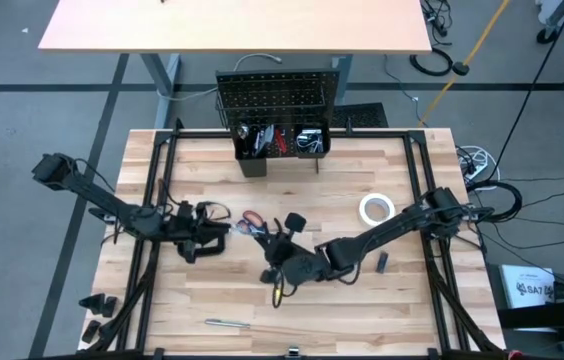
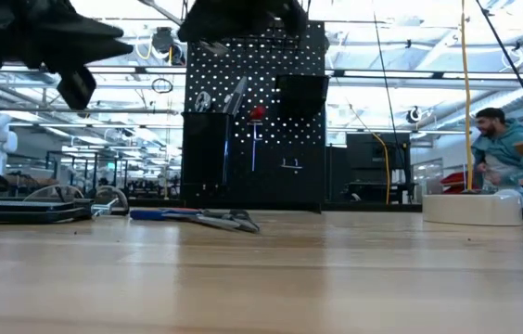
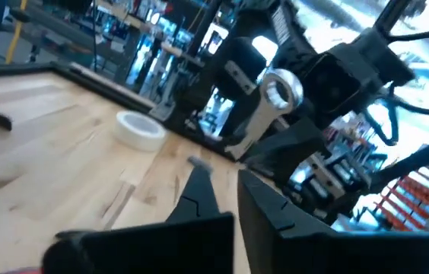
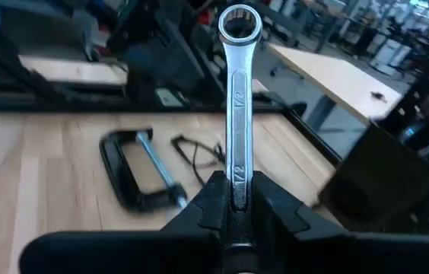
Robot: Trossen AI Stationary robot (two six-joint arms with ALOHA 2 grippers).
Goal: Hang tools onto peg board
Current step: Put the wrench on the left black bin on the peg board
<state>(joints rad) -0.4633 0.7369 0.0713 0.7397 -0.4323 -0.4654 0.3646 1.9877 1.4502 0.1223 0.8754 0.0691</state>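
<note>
**Wrench in hand, board still across the bench**

Pinched between our right jaws [image 4: 233, 199], closest to the lens in the right wrist view, stands a polished combination wrench [image 4: 237, 114]. The jaws are shut on its lower shank, and its ring end rises to the top centre of that frame, so the long axis runs straight out from the jaws.

Going left to right in the high view, the left arm sits at centre left with its jaws [image 1: 224, 232] closed on nothing we can see, just beside the red-handled scissors [image 1: 250, 219] on the bench [image 1: 382, 170]. At centre, the right jaws [image 1: 284, 272] carry the wrench low in the frame. To their right lies the white tape roll [image 1: 376, 209], with a small dark piece [image 1: 382, 263] below it.

The peg board [image 1: 282, 100] stands at upper centre of the high view, well apart from the right jaws and up-frame of them, with black bins [image 1: 282, 140] at its foot already holding several tools. The right arm has the tool, so we judge the hang is its job: the ring must be turned to face the board and slipped over a peg, though we cannot make out a free one.

The wrench is bright steel, slim and flat, with stamped size marks on the shank. Behind it in the right wrist view lies a black C-clamp [image 4: 135, 171] at centre left.
</note>
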